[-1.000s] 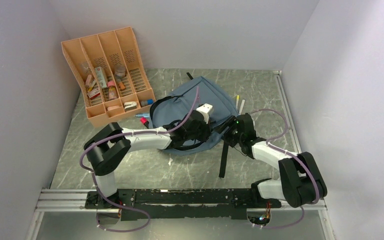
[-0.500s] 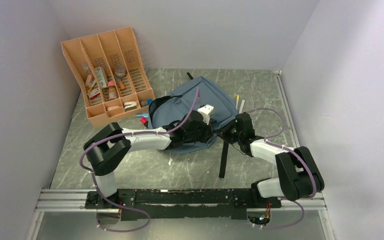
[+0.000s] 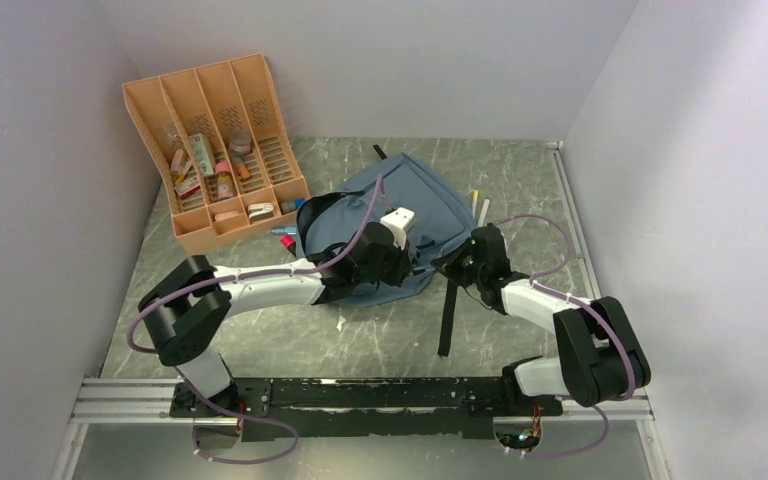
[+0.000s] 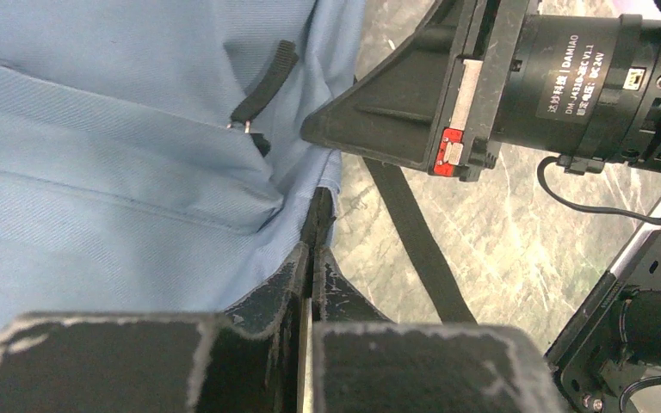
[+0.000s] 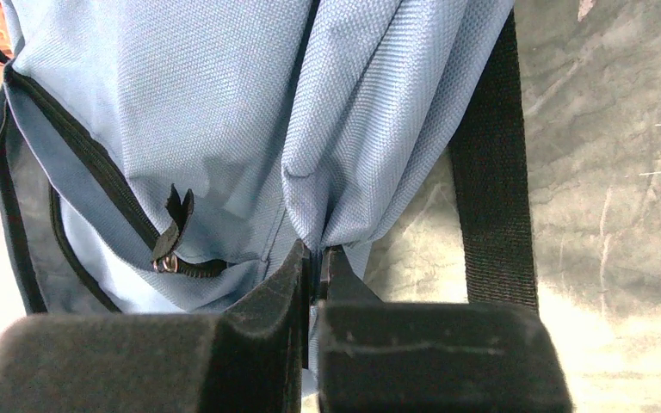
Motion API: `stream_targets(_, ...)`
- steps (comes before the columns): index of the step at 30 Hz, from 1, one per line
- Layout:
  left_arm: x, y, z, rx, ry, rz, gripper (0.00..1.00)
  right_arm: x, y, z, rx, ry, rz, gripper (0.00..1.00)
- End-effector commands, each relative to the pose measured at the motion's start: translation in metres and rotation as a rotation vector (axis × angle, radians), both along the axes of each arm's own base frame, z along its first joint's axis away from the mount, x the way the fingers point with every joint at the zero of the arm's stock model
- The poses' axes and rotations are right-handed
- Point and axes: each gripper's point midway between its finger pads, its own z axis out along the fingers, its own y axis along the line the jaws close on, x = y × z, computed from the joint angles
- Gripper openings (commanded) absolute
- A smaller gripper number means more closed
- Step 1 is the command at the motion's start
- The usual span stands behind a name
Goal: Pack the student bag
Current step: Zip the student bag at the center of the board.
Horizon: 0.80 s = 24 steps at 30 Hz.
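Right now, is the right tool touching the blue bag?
Touching. The right wrist view shows the right tool pinched shut on a fold of the student bag, with the fabric bunched up between its jaws.

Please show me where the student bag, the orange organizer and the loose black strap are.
student bag [image 3: 435, 195]: top view, upper right fabric panel.
orange organizer [image 3: 210, 238]: top view, low front wall.
black strap [image 3: 447, 320]: top view, middle of its length.

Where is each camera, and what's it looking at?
Top: above and behind, looking down on table, left arm, right arm, student bag.
Left wrist: on left arm, looking along left gripper pinching bag fabric.
Right wrist: on right arm, looking along right gripper pinching the bag.
Shared: both wrist views show the black strap.
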Motion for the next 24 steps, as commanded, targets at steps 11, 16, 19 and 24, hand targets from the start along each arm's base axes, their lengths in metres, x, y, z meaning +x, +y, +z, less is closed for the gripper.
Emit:
stream_targets(11, -0.002, 0.062, 0.029, 0.066, -0.052, 0.164, 0.05, 0.024, -0.022, 0.015, -0.13, -0.102, -0.05, 0.0)
stream_targets(16, -0.004, 0.088, 0.03, 0.119, -0.059, 0.227, 0.05, 0.024, -0.022, 0.014, -0.135, -0.1, -0.043, 0.0)
stream_targets(19, -0.005, 0.103, 0.031, 0.153, -0.064, 0.268, 0.05, 0.024, -0.023, 0.014, -0.141, -0.104, -0.041, 0.0)
stream_targets(24, 0.002, 0.129, 0.032, 0.172, -0.056, 0.36, 0.05, 0.025, -0.024, 0.014, -0.155, -0.108, -0.035, 0.0)
